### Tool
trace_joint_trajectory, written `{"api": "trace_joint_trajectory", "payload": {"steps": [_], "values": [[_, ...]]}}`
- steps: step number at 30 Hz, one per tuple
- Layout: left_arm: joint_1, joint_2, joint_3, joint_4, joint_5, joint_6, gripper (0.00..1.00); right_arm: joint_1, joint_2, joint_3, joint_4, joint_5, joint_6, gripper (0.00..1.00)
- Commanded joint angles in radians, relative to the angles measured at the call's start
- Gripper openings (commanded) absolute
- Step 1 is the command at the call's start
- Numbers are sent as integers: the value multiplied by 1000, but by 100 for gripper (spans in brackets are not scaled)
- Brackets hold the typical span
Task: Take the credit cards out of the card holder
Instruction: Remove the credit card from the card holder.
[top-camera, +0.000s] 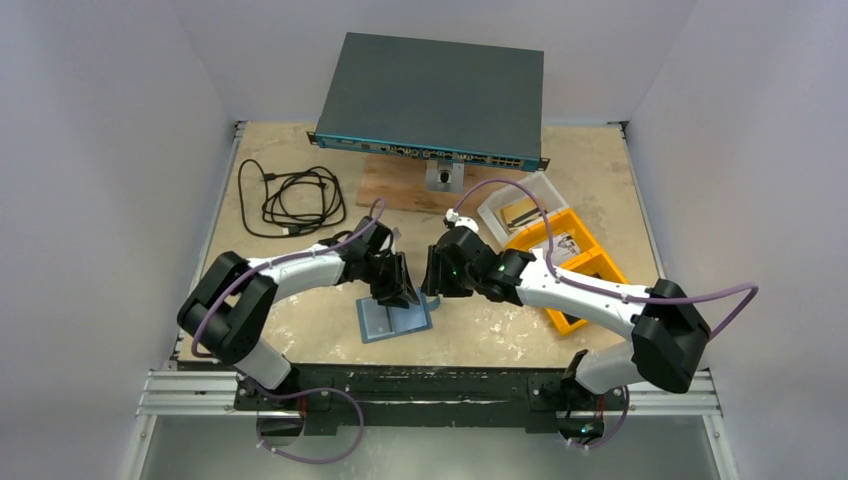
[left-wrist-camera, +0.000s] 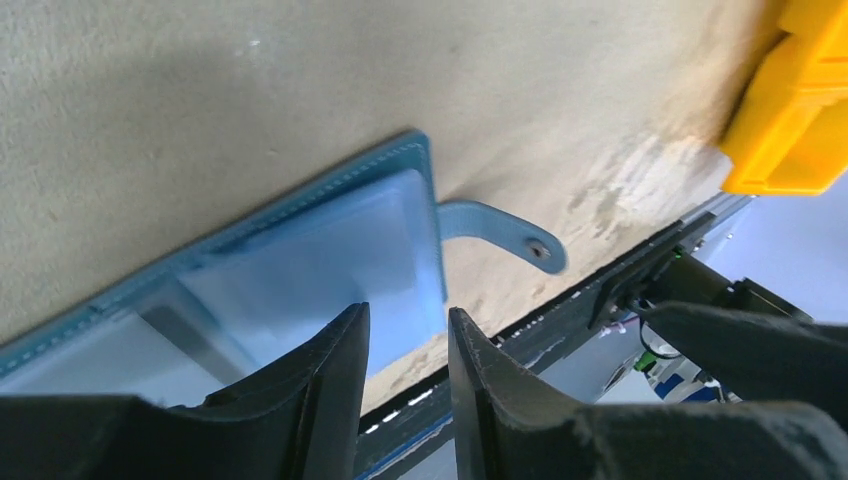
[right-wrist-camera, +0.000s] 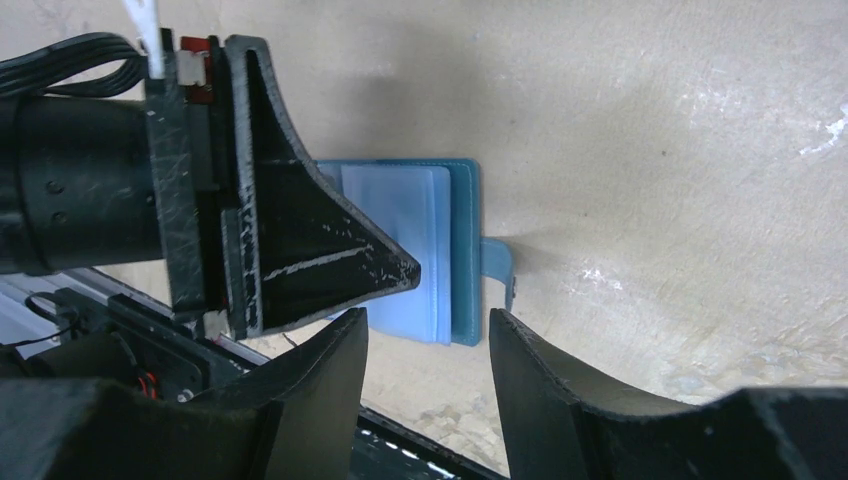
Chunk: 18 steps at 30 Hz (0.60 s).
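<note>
The teal-blue card holder (top-camera: 395, 318) lies opened flat on the table near the front edge. Its clear inner pockets (left-wrist-camera: 320, 265) face up and its snap tab (left-wrist-camera: 505, 232) sticks out to one side. The pockets (right-wrist-camera: 400, 240) look pale and glossy; I cannot make out separate credit cards in them. My left gripper (left-wrist-camera: 408, 345) hovers open just over the holder's corner, nothing between its fingers. My right gripper (right-wrist-camera: 428, 345) is also open and empty, just off the holder's tab edge (right-wrist-camera: 497, 262). The two grippers (top-camera: 400, 285) (top-camera: 432, 275) nearly meet above the holder.
An orange bin (top-camera: 590, 268) and a clear tub (top-camera: 545, 190) with small flat items stand at the right. A network switch (top-camera: 430, 95) sits on a wooden board (top-camera: 395, 188) at the back, and a black cable (top-camera: 290, 200) at the back left. The table's front rail (left-wrist-camera: 600, 285) is close by.
</note>
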Motion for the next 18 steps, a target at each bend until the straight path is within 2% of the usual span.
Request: {"api": "trace_joint_trajectory", "payload": {"steps": [1,6,15,18], "values": [[-8,66,28,35,9,-7,34,-4,-27,-10,-12,23,15,48],[-8,41,27,8,-5,7,34,-4,-16,-1,-17,29,11,48],[3,-158,27,-193,-174,47,35,12,48,53,25,-17,-15,46],[37,-211,-6,-225,-189,50,35,30,72,86,29,-25,-18,46]]}}
